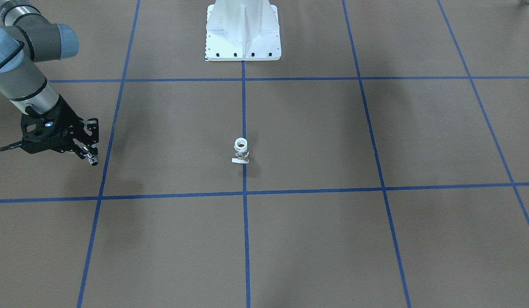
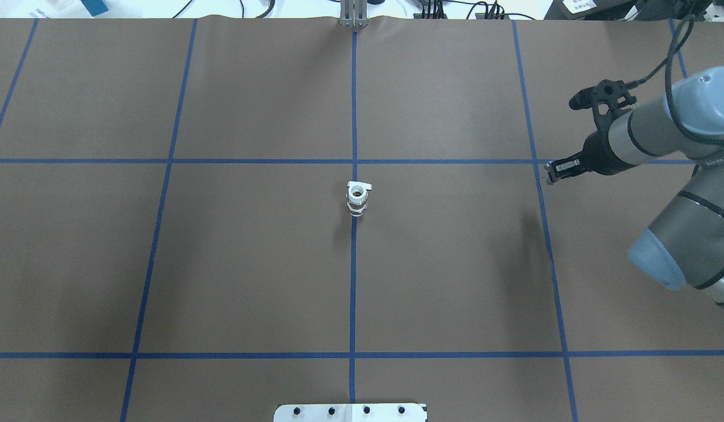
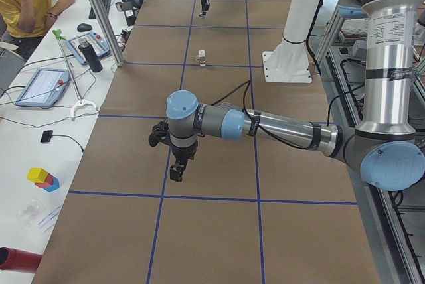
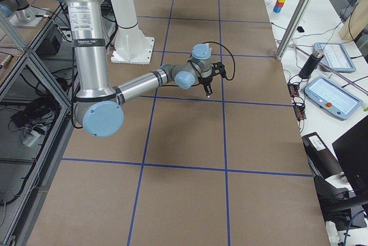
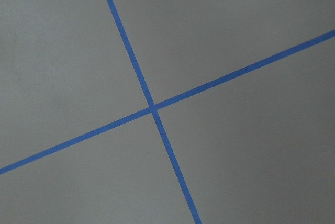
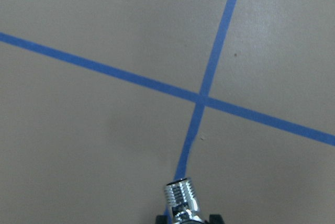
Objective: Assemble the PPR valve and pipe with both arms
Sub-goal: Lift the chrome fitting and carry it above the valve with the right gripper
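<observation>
Presently the right tool is clamped on the pipe, whose chrome threaded end sticks out past the fingertips, clear of the bench. The valve stands upright on the centre tape line, white collar uppermost, untouched and well apart from both tools. The left tool hangs pointing down; whether it is open I cannot tell.

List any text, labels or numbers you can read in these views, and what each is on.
None legible.
left arm label: print too small to read.
right arm label: print too small to read.
joint lettering on the right arm: blurred.
PPR valve and pipe: no markings visible.
</observation>
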You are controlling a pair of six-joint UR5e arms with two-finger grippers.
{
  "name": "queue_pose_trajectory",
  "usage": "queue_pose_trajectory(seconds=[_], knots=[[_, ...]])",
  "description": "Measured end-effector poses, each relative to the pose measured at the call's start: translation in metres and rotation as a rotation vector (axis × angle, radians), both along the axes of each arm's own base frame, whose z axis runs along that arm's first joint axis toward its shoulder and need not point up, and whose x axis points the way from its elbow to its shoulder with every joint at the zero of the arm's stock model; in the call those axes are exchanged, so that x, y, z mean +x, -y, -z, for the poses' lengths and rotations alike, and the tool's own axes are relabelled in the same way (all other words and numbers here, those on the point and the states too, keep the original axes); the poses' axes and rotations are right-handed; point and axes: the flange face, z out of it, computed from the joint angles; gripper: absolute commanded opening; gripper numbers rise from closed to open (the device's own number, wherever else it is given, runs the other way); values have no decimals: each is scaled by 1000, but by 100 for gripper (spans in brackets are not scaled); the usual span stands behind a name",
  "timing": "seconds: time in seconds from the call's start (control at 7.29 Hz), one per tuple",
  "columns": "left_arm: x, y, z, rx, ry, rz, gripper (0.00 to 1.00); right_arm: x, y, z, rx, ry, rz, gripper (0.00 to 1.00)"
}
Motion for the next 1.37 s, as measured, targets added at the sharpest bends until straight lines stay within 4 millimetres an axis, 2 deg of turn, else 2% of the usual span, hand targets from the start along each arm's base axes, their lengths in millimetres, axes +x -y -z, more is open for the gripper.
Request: queue_pose_trajectory(seconds=[0.27, 0.55, 0.96, 1.37], knots=[[-18, -32, -23, -50, -64, 55, 100, -10, 18, 64, -81, 24, -58, 0], [-24, -42, -28, -53, -76, 69, 100, -32, 25, 132, -211, 30, -156, 0], [-26, -42, -27, -48, -77, 73, 100, -106, 1, 211, -420, 65, -397, 0], [-26, -42, -26, -49, -77, 76, 100, -189, -7, 284, -567, 34, -567, 0]])
